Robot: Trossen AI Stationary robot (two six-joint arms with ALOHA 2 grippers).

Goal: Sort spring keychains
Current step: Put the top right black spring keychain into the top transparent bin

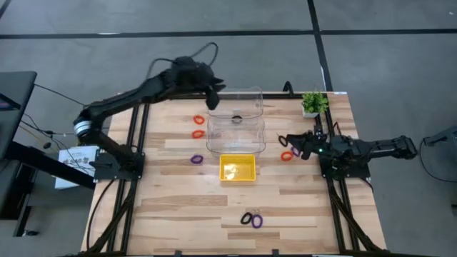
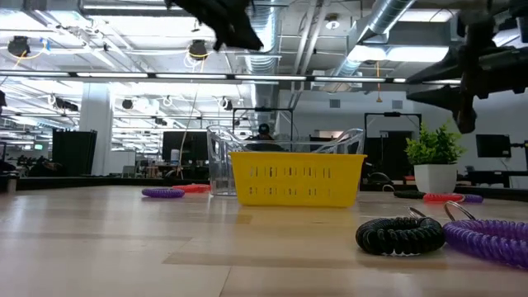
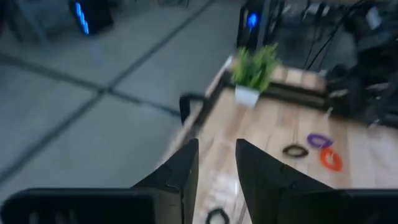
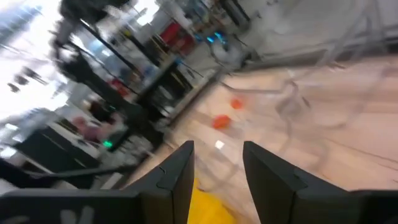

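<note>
Wooden tabletop point(image 1: 178, 207) carries spring keychains point(image 1: 198, 127) scattered around a yellow tray point(image 1: 237, 168) and two clear bins point(image 1: 235, 120). Left gripper point(image 1: 212, 96) hangs over one bin's far corner, jaws slightly spread and empty. Right gripper point(image 1: 289, 141) waits by an orange keychain point(image 1: 286, 155), jaws spread.

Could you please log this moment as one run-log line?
left gripper: open, empty, above clear bin | right gripper: open, beside orange keychain | yellow tray: untouched

Three orange-red coiled plastic spring keychains point(image 1: 198, 120), three purple coiled keychains point(image 1: 196, 159) and three black coiled keychains point(image 1: 246, 218). One of each colour lies just ahead of the right gripper's point(image 1: 293, 145) jaws. One yellow slotted plastic basket point(image 1: 237, 176), two clear plastic bins point(image 1: 235, 135), one small green potted plant point(image 1: 313, 103).
</note>
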